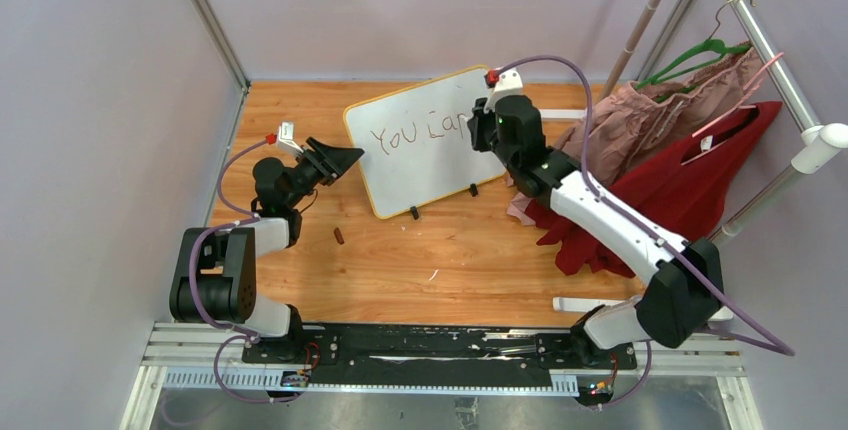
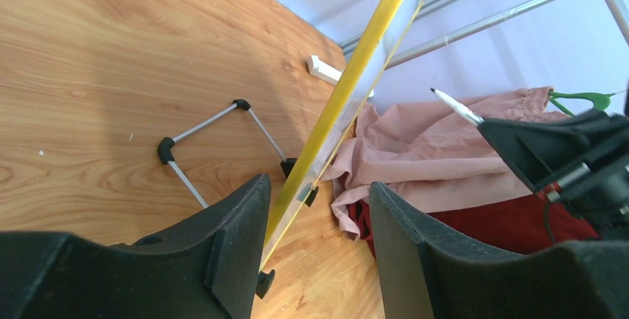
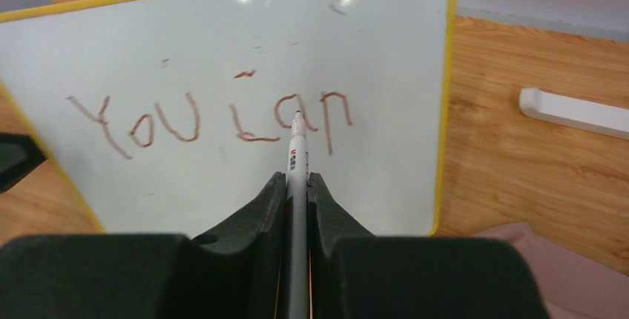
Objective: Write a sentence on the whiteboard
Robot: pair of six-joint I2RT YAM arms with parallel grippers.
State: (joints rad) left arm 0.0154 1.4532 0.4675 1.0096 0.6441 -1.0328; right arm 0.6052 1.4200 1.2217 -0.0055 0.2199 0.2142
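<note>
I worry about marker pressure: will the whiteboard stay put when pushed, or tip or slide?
The whiteboard looks rigid, thin, probably light. Propped on a slim wire stand, it may tip or slide; the left gripper straddles its edge.

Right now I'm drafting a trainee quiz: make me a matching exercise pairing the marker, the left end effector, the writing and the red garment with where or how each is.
1 marker
2 left end effector
3 writing
4 red garment

A straddles the whiteboard's edge, jaws apart
B lies right of the whiteboard
C reads "You can"
D clamped in the right end effector

Pairs: 1-D, 2-A, 3-C, 4-B.
</note>
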